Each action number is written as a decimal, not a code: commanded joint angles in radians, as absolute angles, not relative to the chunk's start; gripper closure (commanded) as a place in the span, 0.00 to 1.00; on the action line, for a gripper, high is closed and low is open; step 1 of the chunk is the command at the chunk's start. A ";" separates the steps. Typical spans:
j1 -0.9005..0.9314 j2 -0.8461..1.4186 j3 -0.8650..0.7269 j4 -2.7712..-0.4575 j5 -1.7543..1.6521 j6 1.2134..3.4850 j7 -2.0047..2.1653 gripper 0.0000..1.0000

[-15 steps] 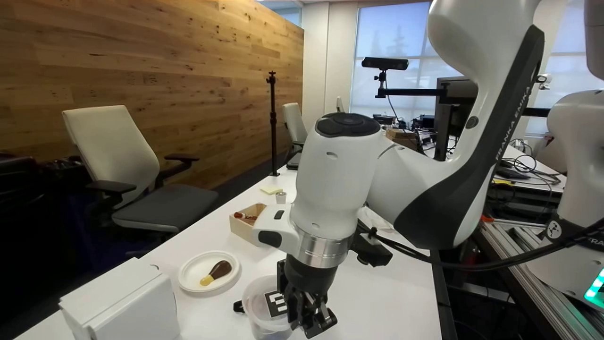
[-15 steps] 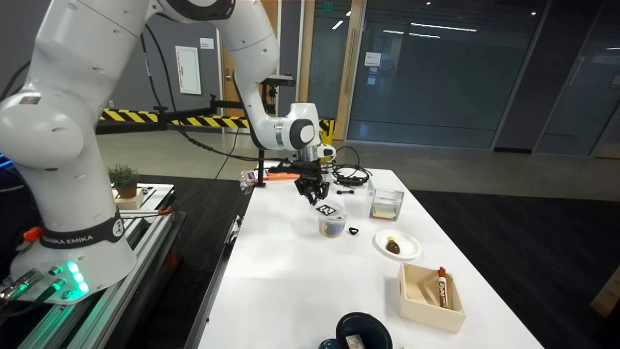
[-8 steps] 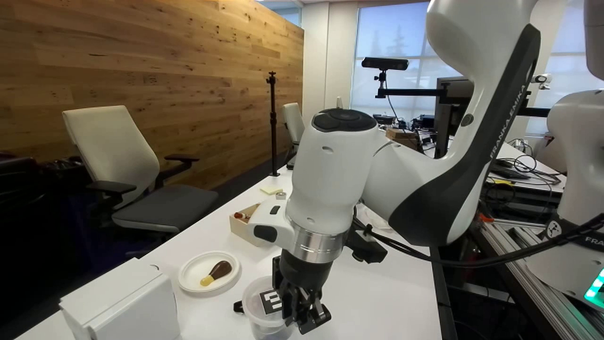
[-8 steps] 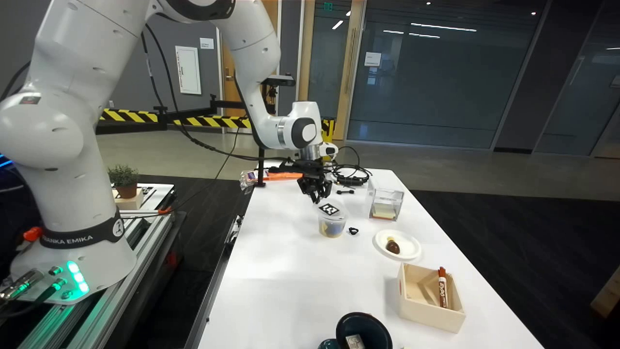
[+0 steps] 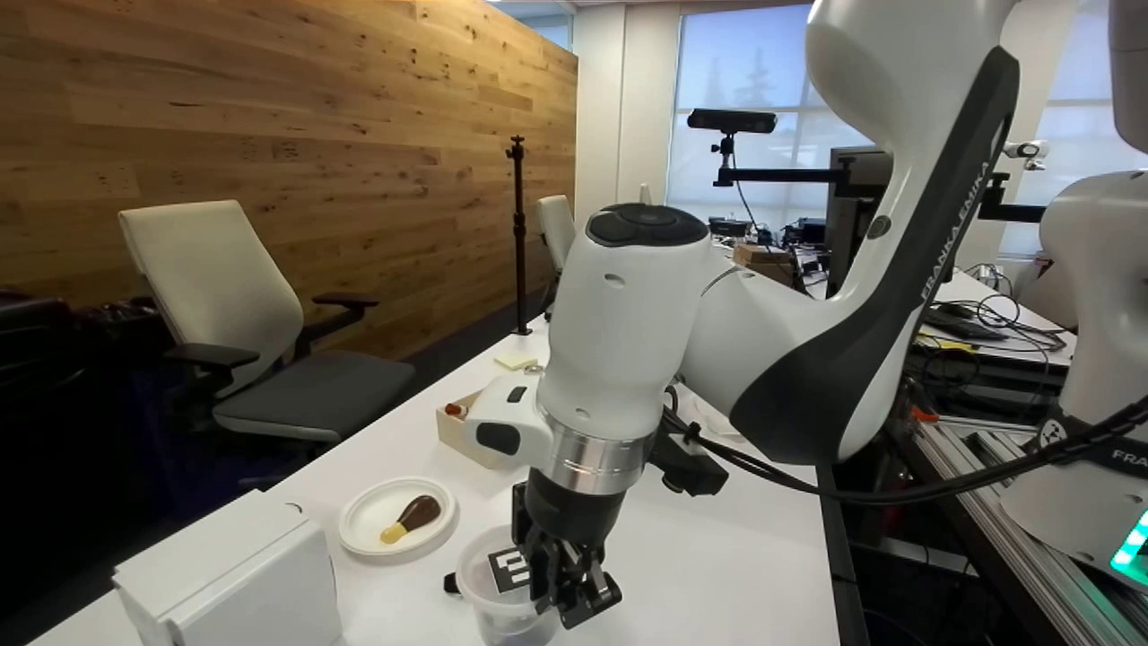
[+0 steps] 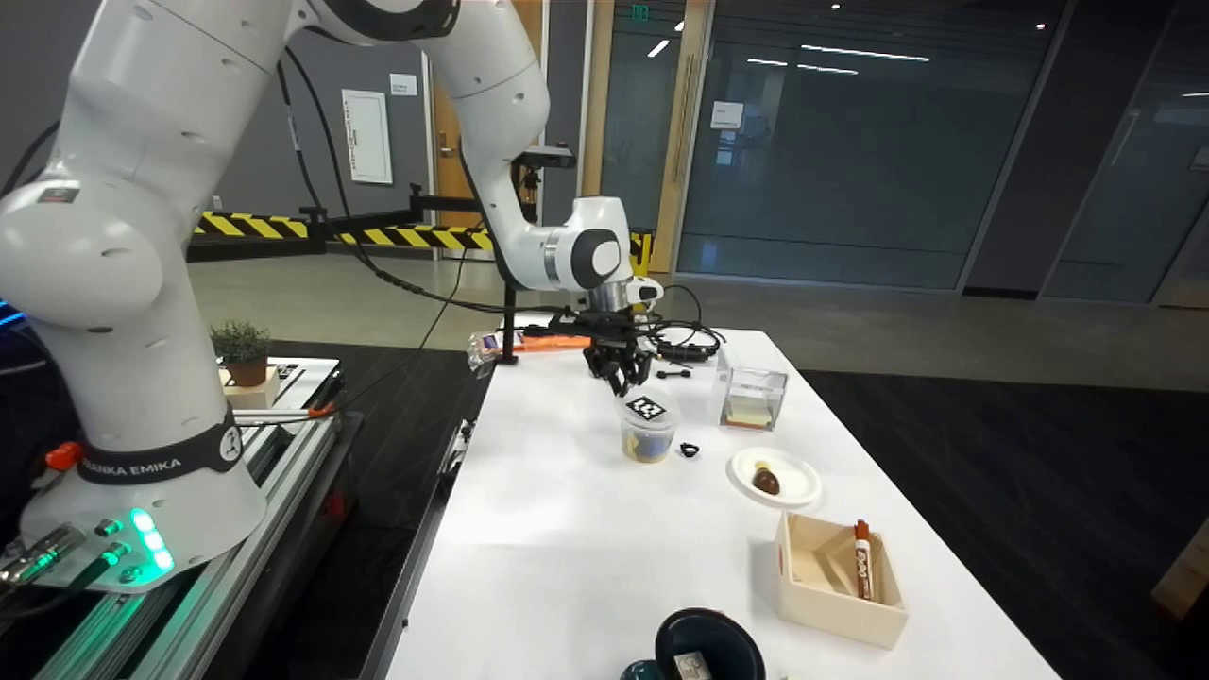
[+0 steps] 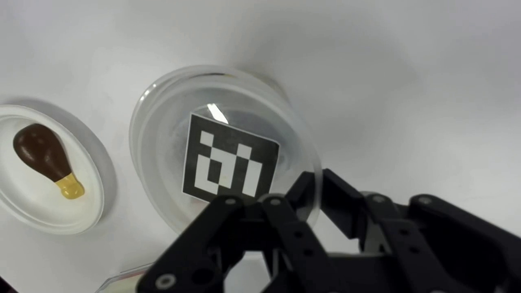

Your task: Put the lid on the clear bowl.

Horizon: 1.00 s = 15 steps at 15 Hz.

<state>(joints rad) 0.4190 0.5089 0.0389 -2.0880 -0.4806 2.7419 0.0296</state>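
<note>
Both lid (image 7: 232, 156) and gripper (image 7: 318, 183) now further over clear bowl (image 6: 648, 444) — rims look offset; jaws pinch lid edge.

The robot arm (image 5: 762, 314) was white, its gripper (image 7: 319, 185) black.
In an exterior view, a dark panel (image 5: 852, 350) lettered FRANKA EMIKA marked the right of the frame; a black cap (image 5: 647, 224) topped the wrist (image 5: 619, 332), a silver ring (image 5: 596, 462) banded its lower end, and black cables (image 5: 861, 497) ran to the right edge. At lower left in an exterior view, the white base (image 6: 194, 529) showed a black collar (image 6: 156, 465) and green lights (image 6: 152, 541). Round screws (image 7: 165, 280) dotted the gripper's linkages (image 7: 293, 240).
</note>
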 commanded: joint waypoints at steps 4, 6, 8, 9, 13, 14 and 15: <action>0.402 0.534 0.051 -2.071 -0.482 2.763 -0.001 0.97; 0.399 0.537 0.051 -2.070 -0.478 2.764 -0.003 0.97; 0.398 0.537 0.047 -2.069 -0.478 2.760 0.000 0.97; 0.400 0.536 0.041 -2.067 -0.482 2.757 0.006 0.97; 0.395 0.532 0.037 -2.066 -0.483 2.757 0.008 0.97; 0.393 0.535 0.041 -2.065 -0.480 2.757 0.005 0.97; 0.391 0.537 0.044 -2.064 -0.477 2.758 0.003 0.97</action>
